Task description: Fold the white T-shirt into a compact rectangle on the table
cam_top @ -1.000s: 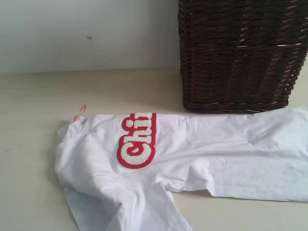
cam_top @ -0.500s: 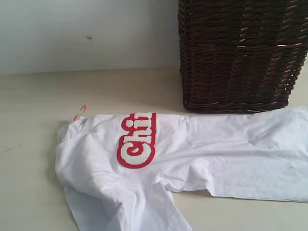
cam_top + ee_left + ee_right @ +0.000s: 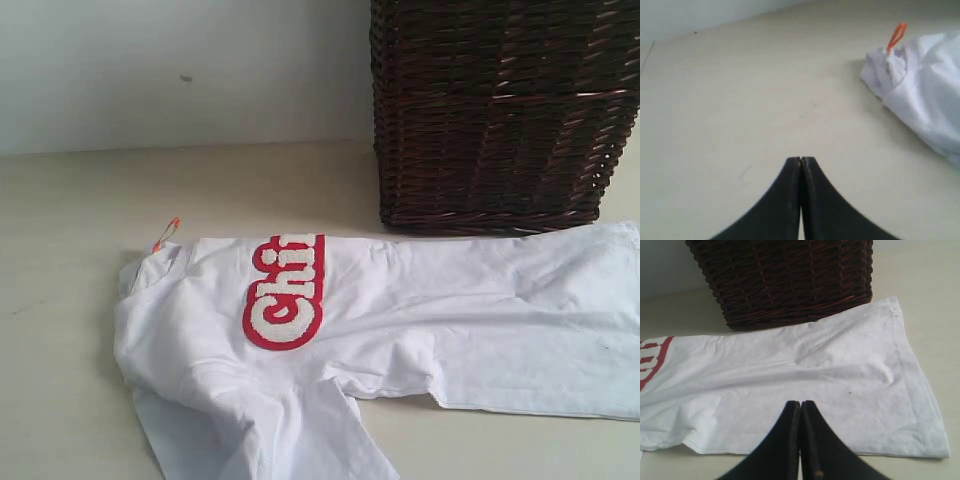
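Lying on table (image 3: 80,190), white T-shirt (image 3: 440,300).

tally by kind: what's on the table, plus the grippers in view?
white T-shirt: 1
dark wicker basket: 1
orange loop tag at the shirt's collar end: 1
grippers: 2, the left gripper and the right gripper, both shut and holding nothing
Total: 5

The white T-shirt (image 3: 480,300) is made of matt cloth, its lettering (image 3: 285,300) fuzzy; the worktop (image 3: 80,190) is finished smooth and matt; the basket (image 3: 500,110) is woven of glossy wicker.
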`<action>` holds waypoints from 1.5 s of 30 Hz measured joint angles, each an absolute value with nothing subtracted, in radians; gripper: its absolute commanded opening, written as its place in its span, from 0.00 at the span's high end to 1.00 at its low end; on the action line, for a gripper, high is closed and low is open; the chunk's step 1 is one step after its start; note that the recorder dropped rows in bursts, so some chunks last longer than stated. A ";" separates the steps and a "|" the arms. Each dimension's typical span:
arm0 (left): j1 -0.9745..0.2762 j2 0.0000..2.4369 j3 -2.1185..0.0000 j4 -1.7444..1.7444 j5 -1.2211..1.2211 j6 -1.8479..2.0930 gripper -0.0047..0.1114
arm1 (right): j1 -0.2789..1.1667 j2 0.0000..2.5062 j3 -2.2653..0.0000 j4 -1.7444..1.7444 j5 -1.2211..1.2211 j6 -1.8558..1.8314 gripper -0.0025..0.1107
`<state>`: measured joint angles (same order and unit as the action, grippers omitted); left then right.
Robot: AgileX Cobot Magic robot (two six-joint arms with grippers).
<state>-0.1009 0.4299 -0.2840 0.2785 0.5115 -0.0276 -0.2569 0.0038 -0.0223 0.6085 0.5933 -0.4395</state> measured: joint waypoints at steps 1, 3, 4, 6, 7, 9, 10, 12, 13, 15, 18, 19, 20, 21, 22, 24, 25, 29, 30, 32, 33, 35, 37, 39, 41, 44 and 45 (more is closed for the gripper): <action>-0.101 0.505 -0.335 0.319 0.522 -0.022 0.94 | -0.257 0.004 -0.022 0.608 0.593 -0.440 0.98; -0.101 0.685 -0.464 0.412 0.541 -0.015 0.94 | -0.257 0.004 -0.022 0.608 0.593 -0.440 0.98; -0.101 0.751 -0.513 0.447 0.543 -0.015 0.94 | -0.257 0.004 -0.022 0.608 0.593 -0.440 0.98; -0.101 0.898 -0.619 0.522 0.545 -0.012 0.94 | -0.257 0.004 -0.022 0.608 0.593 -0.440 0.98; -0.101 0.961 -0.660 0.542 0.545 -0.012 0.94 | -0.257 0.004 -0.022 0.608 0.593 -0.440 0.98; -0.101 1.067 -0.718 0.569 0.533 -0.012 0.94 | -0.257 0.004 -0.022 0.610 0.593 -0.440 0.98; -0.103 1.100 -0.731 0.577 0.515 -0.012 0.94 | -0.257 0.004 -0.022 0.610 0.593 -0.440 0.98; -0.125 1.163 -0.750 0.583 0.458 -0.010 0.94 | -0.257 0.004 -0.022 0.610 0.593 -0.440 0.98; -0.140 1.181 -0.752 0.585 0.439 -0.010 0.94 | -0.257 0.004 -0.022 0.610 0.593 -0.440 0.98; -0.194 1.208 -0.757 0.587 0.434 -0.010 0.94 | -0.257 0.004 -0.022 0.610 0.593 -0.440 0.98; -0.292 1.224 -0.752 0.585 0.482 -0.006 0.94 | -0.257 0.004 -0.022 0.610 0.593 -0.440 0.98; -0.313 1.231 -0.749 0.579 0.483 0.000 0.94 | -0.257 0.004 -0.022 0.610 0.593 -0.440 0.98; -0.337 1.240 -0.745 0.568 0.475 0.000 0.94 | -0.257 0.004 -0.022 0.610 0.593 -0.440 0.98; -0.356 1.252 -0.742 0.551 0.466 0.000 0.94 | -0.257 0.004 -0.022 0.610 0.593 -0.440 0.98; -0.368 1.263 -0.741 0.535 0.464 0.000 0.94 | -0.257 0.004 -0.022 0.612 0.593 -0.440 0.98; -0.391 1.293 -0.741 0.490 0.464 0.000 0.94 | -0.257 0.004 -0.022 0.612 0.593 -0.440 0.98; -0.398 1.308 -0.740 0.473 0.464 0.000 0.94 | -0.257 0.004 -0.022 0.612 0.593 -0.440 0.98; -0.411 1.372 -0.736 0.416 0.443 -0.032 0.94 | -0.257 0.004 -0.022 0.612 0.593 -0.440 0.98; -0.413 1.385 -0.736 0.401 0.431 -0.048 0.94 | -0.257 0.004 -0.022 0.612 0.593 -0.440 0.98; -0.419 1.399 -0.736 0.371 0.400 -0.075 0.94 | -0.257 0.004 -0.022 0.612 0.593 -0.440 0.98; -0.425 1.407 -0.736 0.355 0.384 -0.085 0.94 | -0.257 0.004 -0.022 0.612 0.593 -0.440 0.98; -0.441 1.422 -0.736 0.335 0.364 -0.090 0.96 | -0.257 0.004 -0.022 0.612 0.593 -0.440 0.98; -0.467 1.441 -0.736 0.315 0.362 -0.074 0.96 | -0.257 0.004 -0.022 0.612 0.593 -0.440 0.98; -0.500 1.456 -0.727 0.284 0.362 -0.018 0.96 | -0.257 0.004 -0.022 0.612 0.593 -0.440 0.98; -0.529 1.464 -0.712 0.250 0.362 0.030 0.96 | -0.257 0.004 -0.022 0.612 0.593 -0.440 0.98; -0.560 1.471 -0.684 0.197 0.356 0.100 0.96 | -0.257 0.004 -0.022 0.614 0.593 -0.440 0.98; -0.565 1.473 -0.672 0.184 0.340 0.125 0.96 | -0.257 0.004 -0.022 0.614 0.593 -0.440 0.98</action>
